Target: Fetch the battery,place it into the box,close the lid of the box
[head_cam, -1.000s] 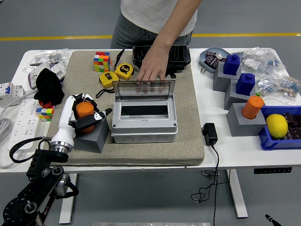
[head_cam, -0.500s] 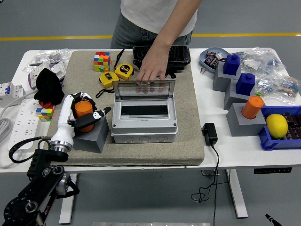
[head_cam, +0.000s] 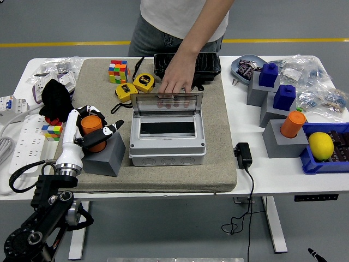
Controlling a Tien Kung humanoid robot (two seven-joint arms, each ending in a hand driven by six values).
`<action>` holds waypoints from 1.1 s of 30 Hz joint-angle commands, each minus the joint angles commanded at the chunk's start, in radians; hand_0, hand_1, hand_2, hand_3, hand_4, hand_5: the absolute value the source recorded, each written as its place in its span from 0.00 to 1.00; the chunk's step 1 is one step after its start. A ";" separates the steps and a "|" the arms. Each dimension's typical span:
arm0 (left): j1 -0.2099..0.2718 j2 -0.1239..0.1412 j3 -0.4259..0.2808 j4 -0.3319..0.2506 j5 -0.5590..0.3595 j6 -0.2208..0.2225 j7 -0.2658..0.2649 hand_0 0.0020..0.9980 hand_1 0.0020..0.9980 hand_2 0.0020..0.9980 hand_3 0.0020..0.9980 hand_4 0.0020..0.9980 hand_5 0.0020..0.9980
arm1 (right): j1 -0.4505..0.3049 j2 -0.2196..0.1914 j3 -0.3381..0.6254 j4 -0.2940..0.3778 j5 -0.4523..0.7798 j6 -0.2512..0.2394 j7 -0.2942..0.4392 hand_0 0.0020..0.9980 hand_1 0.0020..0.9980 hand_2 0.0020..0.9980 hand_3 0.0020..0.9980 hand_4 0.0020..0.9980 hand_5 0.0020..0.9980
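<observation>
So far only the fetch was under way: the left hand (head_cam: 90, 131) had its fingers wrapped around the orange battery (head_cam: 91, 129) above the grey block (head_cam: 103, 155); the box (head_cam: 167, 143) was empty, its lid (head_cam: 166, 102) held open by a person's hand (head_cam: 175, 82)

One robot hand, the white-and-black left hand (head_cam: 87, 128), is in view, with one orange cylindrical battery (head_cam: 92, 129) between its fingers (head_cam: 107, 131) atop one of four grey blocks (head_cam: 103, 156). Right of those fingers stands one grey plastic box (head_cam: 167, 143) with a clear lid; one person's hand (head_cam: 175, 82) rests on that lid. Beyond the fingers lie two yellow tape measures (head_cam: 144, 82) and one multicoloured puzzle cube (head_cam: 118, 71). Far to their right: a second orange cylinder (head_cam: 293, 124), two blue blocks (head_cam: 268, 75), one yellow lemon (head_cam: 320, 146).
</observation>
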 joint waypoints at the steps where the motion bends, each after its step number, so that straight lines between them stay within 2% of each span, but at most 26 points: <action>1: 0.000 0.000 0.000 0.001 -0.007 0.003 -0.005 0.09 0.02 0.06 0.09 1.00 0.00 | 0.000 0.000 -0.001 0.000 0.000 0.000 0.000 0.81 0.72 0.72 0.73 1.00 1.00; 4: 0.000 0.000 0.000 0.000 -0.018 0.013 -0.015 0.08 0.00 0.05 0.07 1.00 0.00 | -0.002 0.001 -0.001 0.000 0.000 0.000 0.000 0.81 0.72 0.72 0.73 1.00 1.00; 21: -0.029 0.007 0.005 -0.024 -0.002 0.043 -0.018 0.04 0.00 0.02 0.05 1.00 0.00 | -0.001 0.000 0.000 0.000 0.000 0.000 -0.001 0.81 0.72 0.72 0.73 1.00 1.00; 22: -0.032 0.009 0.007 -0.024 0.005 0.047 -0.017 0.04 0.00 0.01 0.04 1.00 0.06 | -0.001 0.000 0.000 0.000 0.000 0.000 -0.001 0.81 0.72 0.72 0.73 1.00 1.00; 23: -0.036 0.012 0.010 -0.025 0.014 0.050 -0.016 0.04 0.00 0.01 0.04 1.00 0.06 | 0.000 0.000 0.001 0.000 0.000 0.000 -0.001 0.81 0.72 0.72 0.73 1.00 1.00; 27: -0.057 0.028 0.027 -0.034 0.073 0.062 -0.005 0.04 0.00 0.01 0.04 1.00 0.06 | 0.001 0.000 0.001 0.000 0.000 0.000 -0.001 0.81 0.72 0.72 0.73 1.00 1.00; 28: -0.071 0.039 0.042 -0.040 0.110 0.069 0.004 0.04 0.00 0.00 0.02 1.00 0.15 | 0.002 0.000 0.003 0.000 -0.002 0.000 -0.001 0.81 0.72 0.72 0.73 1.00 1.00; 33: -0.112 0.073 0.097 -0.060 0.275 0.096 0.031 0.04 0.00 0.00 0.02 1.00 0.15 | 0.004 -0.002 0.003 0.000 -0.001 0.000 -0.001 0.81 0.72 0.72 0.73 1.00 1.00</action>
